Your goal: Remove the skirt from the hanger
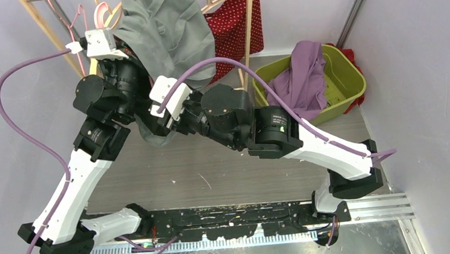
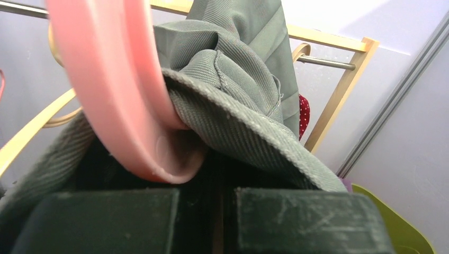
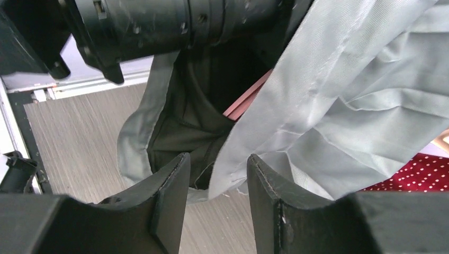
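A grey skirt hangs on a pink hanger from the wooden rack at the back. In the left wrist view the hanger's arm runs down under the skirt's waistband and ends just above my fingers. My left gripper is nearly closed, buried in the skirt's folds, with what looks like dark fabric in the narrow gap. My right gripper is open below the skirt. A pale edge of the skirt hangs between its fingertips. A strip of the hanger shows inside the skirt.
The wooden rack holds a red dotted garment on another hanger to the right. A green basket with a purple cloth stands at the back right. Both arms come close together in front of the skirt.
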You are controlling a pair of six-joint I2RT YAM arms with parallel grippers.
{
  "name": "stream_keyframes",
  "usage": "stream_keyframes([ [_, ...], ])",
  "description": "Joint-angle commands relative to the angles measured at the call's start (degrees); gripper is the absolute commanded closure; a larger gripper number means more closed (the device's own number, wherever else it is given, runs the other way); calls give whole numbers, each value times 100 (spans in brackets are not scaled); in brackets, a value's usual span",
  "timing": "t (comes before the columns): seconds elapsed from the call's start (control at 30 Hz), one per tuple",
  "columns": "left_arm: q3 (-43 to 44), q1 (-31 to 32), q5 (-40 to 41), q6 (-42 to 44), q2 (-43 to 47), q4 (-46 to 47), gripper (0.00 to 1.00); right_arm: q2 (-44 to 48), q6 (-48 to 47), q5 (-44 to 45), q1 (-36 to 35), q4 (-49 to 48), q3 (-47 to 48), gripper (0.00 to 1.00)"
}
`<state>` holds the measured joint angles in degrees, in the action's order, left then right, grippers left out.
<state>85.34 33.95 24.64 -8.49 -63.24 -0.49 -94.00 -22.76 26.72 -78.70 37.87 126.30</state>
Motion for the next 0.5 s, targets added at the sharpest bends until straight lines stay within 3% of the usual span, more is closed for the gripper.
stream_keyframes([
  [0.0,450,-50,44,-71,7,59,100,147,89,-74,-16,-567,-529,52],
  [0.47,378,-47,-89,-352,193,-166,100,-885,-450,129,44,-1098,116,56],
])
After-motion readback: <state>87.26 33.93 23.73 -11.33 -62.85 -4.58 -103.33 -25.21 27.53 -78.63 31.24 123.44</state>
